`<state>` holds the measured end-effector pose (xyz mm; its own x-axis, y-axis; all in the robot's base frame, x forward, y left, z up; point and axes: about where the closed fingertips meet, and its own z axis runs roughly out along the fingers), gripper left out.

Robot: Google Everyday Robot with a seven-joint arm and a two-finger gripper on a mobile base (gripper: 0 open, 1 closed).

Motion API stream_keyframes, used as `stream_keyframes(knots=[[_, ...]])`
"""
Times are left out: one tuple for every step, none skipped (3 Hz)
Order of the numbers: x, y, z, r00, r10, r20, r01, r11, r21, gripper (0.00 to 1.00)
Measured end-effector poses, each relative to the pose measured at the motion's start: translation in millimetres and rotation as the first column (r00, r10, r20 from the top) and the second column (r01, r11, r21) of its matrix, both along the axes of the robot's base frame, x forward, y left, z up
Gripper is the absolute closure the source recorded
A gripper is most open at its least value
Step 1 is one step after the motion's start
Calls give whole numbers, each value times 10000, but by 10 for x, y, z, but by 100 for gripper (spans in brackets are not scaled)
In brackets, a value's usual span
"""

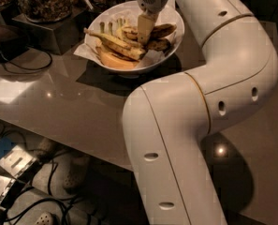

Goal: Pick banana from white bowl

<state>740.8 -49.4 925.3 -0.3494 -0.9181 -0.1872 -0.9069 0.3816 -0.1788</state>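
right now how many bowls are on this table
1: the white bowl sits toward the far side of the table, with the gripper reaching down inside it. The arm covers part of the table, so another bowl could be hidden behind it.

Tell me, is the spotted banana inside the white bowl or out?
Inside: the banana lies in the white bowl, unlifted; the gripper reaches into the bowl and is closed around the banana.

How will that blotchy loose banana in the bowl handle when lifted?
Likely soft: the banana is heavily browned, so a hard squeeze may bruise it. Lying on crumpled paper in the white bowl, it may slide if nudged. The end effector is closed around it.
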Motion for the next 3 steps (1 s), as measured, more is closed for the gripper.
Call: stream_keyframes(knots=[[54,21,15,9998,26,216,-27,10000,47,100],[72,-2,122,9982,88,595,-100,9998,192,100],[-27,-91,363,9937,256,1091,-331,9971,679,100]])
